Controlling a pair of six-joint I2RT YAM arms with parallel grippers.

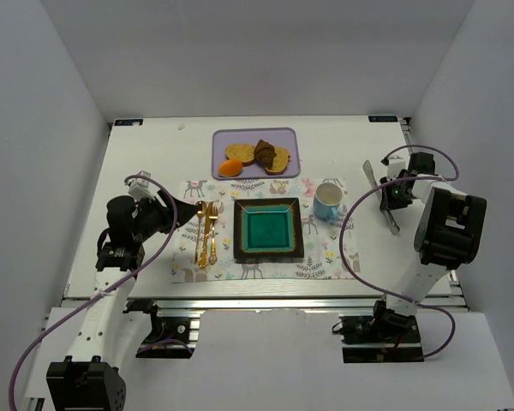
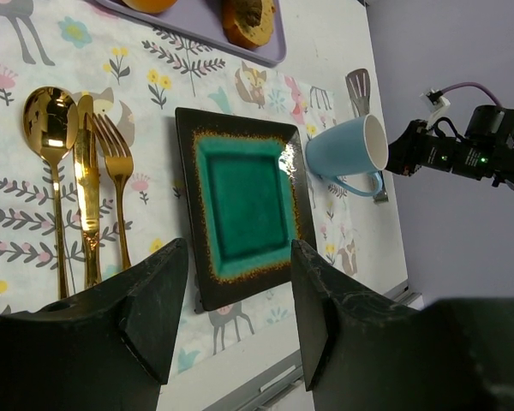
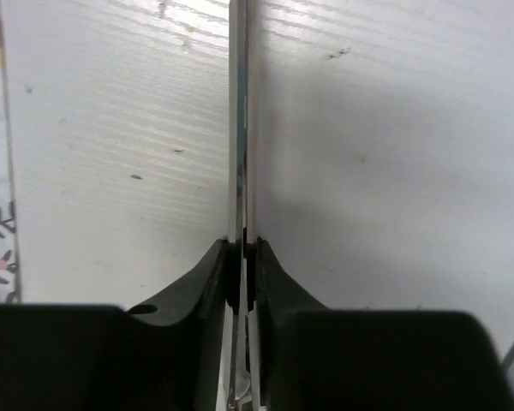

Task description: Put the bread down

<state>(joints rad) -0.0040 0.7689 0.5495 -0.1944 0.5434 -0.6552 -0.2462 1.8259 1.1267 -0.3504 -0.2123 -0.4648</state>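
The bread lies on a purple tray (image 1: 289, 141) at the back: a dark brown roll (image 1: 264, 151) between two golden-tan slices (image 1: 238, 152) (image 1: 280, 159). One slice (image 2: 247, 19) shows at the top of the left wrist view. A square teal plate (image 1: 270, 229) with a dark rim (image 2: 188, 205) sits on the patterned placemat. My left gripper (image 1: 185, 212) is open and empty, hovering over the mat's left part near the plate (image 2: 240, 257). My right gripper (image 1: 392, 197) is shut on metal tongs (image 3: 238, 128) at the right, low over the table.
A small orange fruit-like item (image 1: 232, 169) lies on the tray's front left. A gold spoon, knife and fork (image 1: 206, 231) lie left of the plate. A light blue mug (image 1: 327, 201) stands right of the plate. The tongs' tip (image 2: 358, 86) lies right of the mug.
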